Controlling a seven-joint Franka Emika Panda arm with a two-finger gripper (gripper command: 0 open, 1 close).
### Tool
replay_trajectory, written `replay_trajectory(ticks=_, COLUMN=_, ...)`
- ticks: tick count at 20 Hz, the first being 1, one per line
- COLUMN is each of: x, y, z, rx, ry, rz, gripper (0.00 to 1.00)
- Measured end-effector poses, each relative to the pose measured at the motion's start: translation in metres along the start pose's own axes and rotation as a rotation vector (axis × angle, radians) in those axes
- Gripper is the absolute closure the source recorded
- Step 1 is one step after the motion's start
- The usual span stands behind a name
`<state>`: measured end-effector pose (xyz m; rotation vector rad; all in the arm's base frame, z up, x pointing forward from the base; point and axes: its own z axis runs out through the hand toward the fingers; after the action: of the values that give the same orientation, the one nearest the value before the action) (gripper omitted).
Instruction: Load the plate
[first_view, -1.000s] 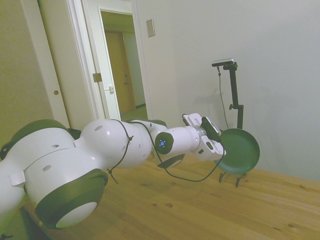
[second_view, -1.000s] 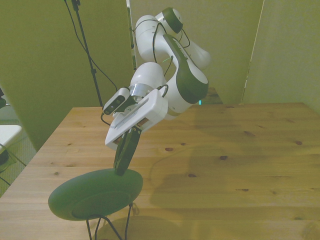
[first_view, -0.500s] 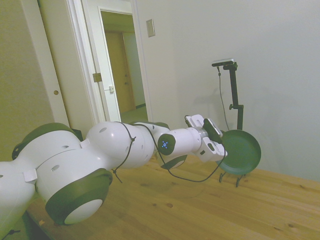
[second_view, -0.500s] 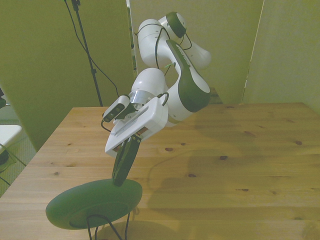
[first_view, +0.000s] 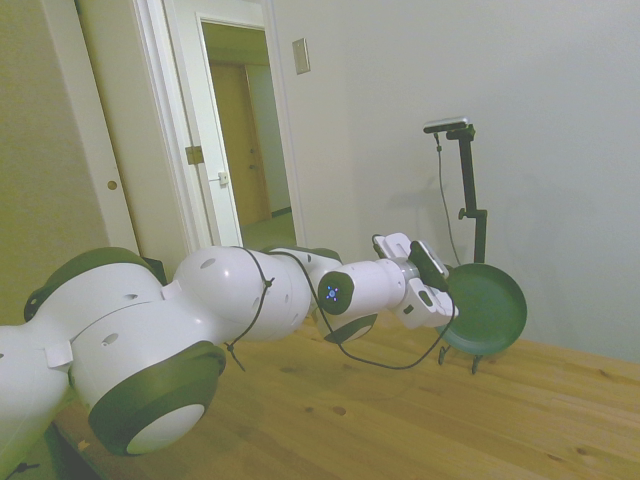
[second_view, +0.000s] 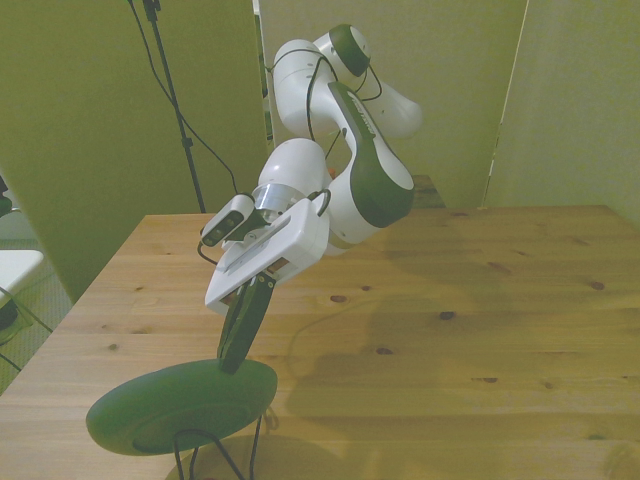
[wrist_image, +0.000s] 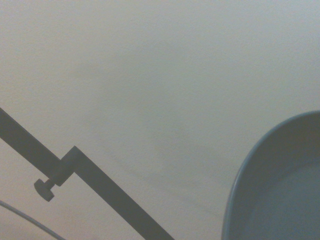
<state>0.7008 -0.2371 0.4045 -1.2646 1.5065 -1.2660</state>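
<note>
You're mid-placement: the gripper (second_view: 236, 352) pinches the dark green plate (second_view: 180, 406) by its rim, already down in the wire rack (first_view: 458, 352), so let go of it next.

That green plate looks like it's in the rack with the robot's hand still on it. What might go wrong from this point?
The gripper holds the plate only at its rim, well above the table, so most of the plate is beyond the grip; it might tilt or slip out and fall. A thin black wire rack stands right under the plate near the table's edge. If the plate comes down off line, it might knock the light rack over or miss it.
</note>
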Motion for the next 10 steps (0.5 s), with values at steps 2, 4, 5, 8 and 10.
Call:
replay_trajectory(ticks=2, x=0.0007, y=0.0002, z=-0.0001, rx=0.0, ry=0.001, rz=0.0, gripper=0.0)
replay_trajectory(ticks=4, x=0.0008, y=0.0001, z=-0.0002, rx=0.0, ry=0.001, rz=0.0, gripper=0.0)
replay_trajectory(ticks=5, x=0.0008, y=0.0, z=-0.0003, rx=0.0, ry=0.001, rz=0.0, gripper=0.0)
replay_trajectory(ticks=8, x=0.0012, y=-0.0015, z=-0.0009, rx=0.002, ry=0.002, rz=-0.001, gripper=0.0)
replay_trajectory(ticks=10, x=0.0012, y=-0.0029, z=-0.0015, rx=0.004, ry=0.001, rz=0.001, gripper=0.0)
